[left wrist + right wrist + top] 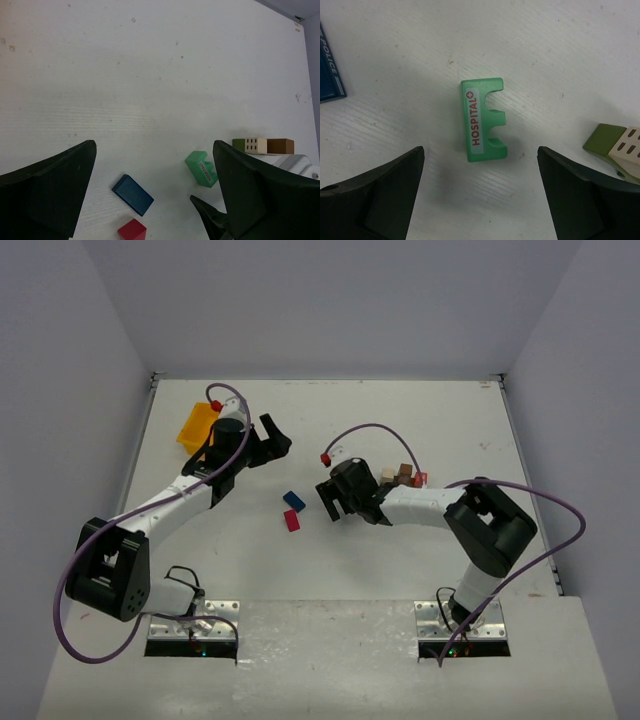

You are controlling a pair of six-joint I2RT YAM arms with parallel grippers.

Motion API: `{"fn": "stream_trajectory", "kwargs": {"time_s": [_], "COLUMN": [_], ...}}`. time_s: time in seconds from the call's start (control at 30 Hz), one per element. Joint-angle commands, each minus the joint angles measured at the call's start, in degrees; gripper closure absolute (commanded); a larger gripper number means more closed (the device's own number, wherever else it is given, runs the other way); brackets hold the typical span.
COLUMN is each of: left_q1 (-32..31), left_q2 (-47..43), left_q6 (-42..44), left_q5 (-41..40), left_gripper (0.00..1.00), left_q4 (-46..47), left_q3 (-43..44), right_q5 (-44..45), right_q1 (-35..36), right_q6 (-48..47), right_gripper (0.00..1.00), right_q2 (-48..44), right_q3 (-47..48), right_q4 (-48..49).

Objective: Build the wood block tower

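A green notched block marked HOSPITAL (483, 120) lies flat on the white table, just ahead of my open, empty right gripper (480, 150), which hovers over it. It also shows in the left wrist view (202, 169). A blue block (293, 500) and a red block (291, 520) lie left of the right gripper (335, 502). An olive-and-cream block (250, 145) and a brown block (280, 146) sit in a small cluster (402, 475) behind the right arm. My left gripper (279, 438) is open and empty, raised well behind the blue block (132, 194).
A yellow-orange plastic tray (197, 425) stands at the back left beside the left arm. The table's back edge (330, 378) meets grey walls. Purple cables loop over both arms.
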Motion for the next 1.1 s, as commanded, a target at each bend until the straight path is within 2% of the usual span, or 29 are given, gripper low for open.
{"fn": "stream_trajectory", "kwargs": {"time_s": [0.0,0.17,0.23,0.37,0.43,0.57,0.8,0.9,0.97,1.07], "left_q1": [0.6,0.6,0.6,0.6,0.5,0.6,0.5,0.4,0.1,-1.7], "left_q2": [0.2,0.2,0.5,1.1,1.2,1.4,1.8,3.4,4.8,6.0], "left_q6": [0.9,0.9,0.8,0.8,0.9,1.0,1.8,3.5,4.3,4.8], "left_q5": [1.5,1.7,1.8,2.1,2.7,4.5,8.8,19.8,29.9,39.1], "left_gripper": [0.00,0.00,0.00,0.00,0.00,0.00,0.00,0.00,0.00,0.00], "left_q4": [3.1,3.1,3.1,3.1,3.1,3.3,4.3,6.4,8.8,12.2], "left_q3": [1.9,1.9,2.0,2.3,2.3,2.4,2.2,2.9,3.1,3.4], "right_q5": [-0.8,-2.3,-3.6,-5.0,-5.2,-4.9,-4.3,-5.4,-7.4,-14.1], "right_q1": [-0.9,-1.8,-2.2,-2.4,-2.5,-2.6,-2.7,-2.7,-2.6,-2.6], "right_q6": [-0.3,0.5,0.8,0.5,0.3,0.3,-2.0,-7.5,-10.9,-18.8], "right_gripper": [0.09,0.20,0.28,0.31,0.39,0.68,0.81,0.84,0.86,0.86], "right_q2": [1.0,1.7,1.7,2.0,2.4,3.0,-0.8,-6.2,-10.6,-18.7], "right_q3": [1.8,1.1,0.5,-0.1,-0.3,-0.2,-1.7,-4.3,-7.0,-12.6], "right_q4": [3.7,4.6,5.3,6.8,7.3,7.4,8.3,11.4,16.5,24.6]}}
